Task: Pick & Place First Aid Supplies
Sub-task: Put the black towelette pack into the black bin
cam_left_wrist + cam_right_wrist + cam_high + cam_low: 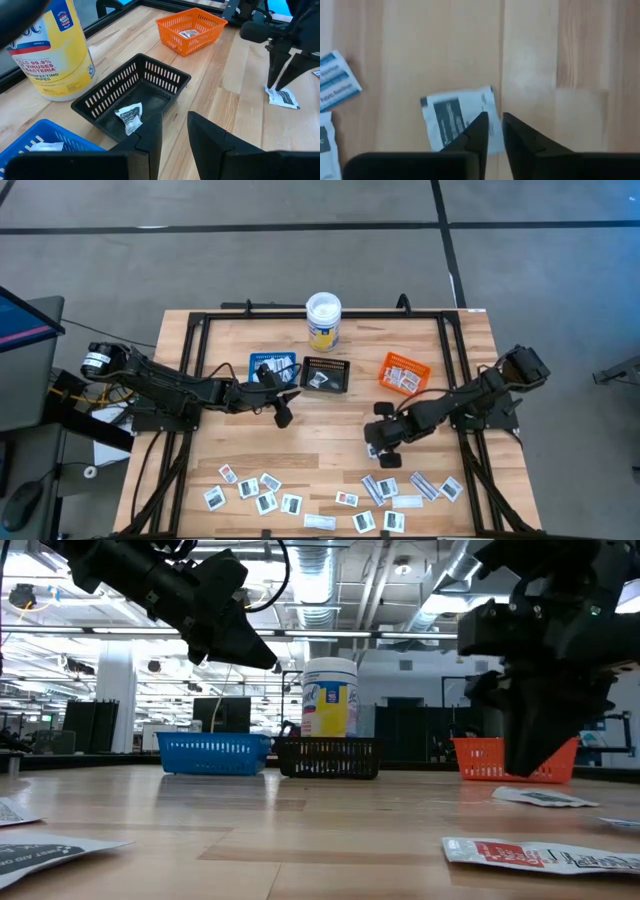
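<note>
The first aid supplies are small flat packets; several [265, 490] [410, 485] lie scattered along the table's near edge. My right gripper [495, 116] [383, 442] points down, open by a narrow gap, just above the right edge of a white packet with a dark mark [457, 122] [283, 97] that lies flat on the wood. In the low view its fingertips [522, 772] stand clear of the table. My left gripper [175, 115] [283, 415] hovers open and holds nothing, near the black tray [100, 102].
At the back stand a blue tray [272, 368], the black tray [325, 373] and an orange tray [403, 372], each with a packet inside. A white-lidded tub [323, 320] stands behind them. Bare wood lies between the trays and the scattered packets.
</note>
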Available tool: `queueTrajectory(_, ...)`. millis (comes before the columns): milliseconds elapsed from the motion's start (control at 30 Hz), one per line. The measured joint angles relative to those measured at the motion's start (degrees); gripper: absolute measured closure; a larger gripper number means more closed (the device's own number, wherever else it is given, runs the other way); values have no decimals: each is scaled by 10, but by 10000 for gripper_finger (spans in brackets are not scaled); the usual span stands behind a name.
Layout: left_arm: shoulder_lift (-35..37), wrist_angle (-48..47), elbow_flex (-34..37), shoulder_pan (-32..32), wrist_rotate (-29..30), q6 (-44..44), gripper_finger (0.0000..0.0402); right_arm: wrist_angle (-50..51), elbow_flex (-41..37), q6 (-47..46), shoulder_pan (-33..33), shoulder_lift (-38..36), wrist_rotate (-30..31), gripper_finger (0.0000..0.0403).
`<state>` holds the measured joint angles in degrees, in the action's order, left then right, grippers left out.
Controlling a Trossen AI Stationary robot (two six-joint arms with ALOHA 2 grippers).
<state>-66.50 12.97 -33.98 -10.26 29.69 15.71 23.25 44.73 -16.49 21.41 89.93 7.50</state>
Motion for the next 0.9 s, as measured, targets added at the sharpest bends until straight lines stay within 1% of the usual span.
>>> queueTrajectory(100, 0, 0, 0, 0, 0, 0, 309, -28, 0, 45, -6, 0, -3, 327)
queueTrajectory(200, 0, 0, 0, 0, 0, 0, 309, -33, 0, 71, -11, 0, -36, 305)
queueTrajectory(400, 0, 0, 0, 0, 0, 0, 309, -34, -2, 81, -25, 3, -43, 259)
queueTrajectory(533, 0, 0, 0, 0, 0, 0, 309, -38, -12, 81, -31, 4, -46, 238)
queueTrajectory(600, 0, 0, 0, 0, 0, 0, 309, -41, -12, 80, -32, 4, -49, 234)
queueTrajectory(667, 0, 0, 0, 0, 0, 0, 309, -52, -12, 80, -32, 12, -65, 234)
queueTrajectory(767, 0, 0, 0, 0, 0, 0, 309, -61, -12, 72, -26, 19, -79, 243)
queueTrajectory(900, 0, 0, 0, 0, 0, 0, 309, -61, -10, 70, -18, 45, -77, 258)
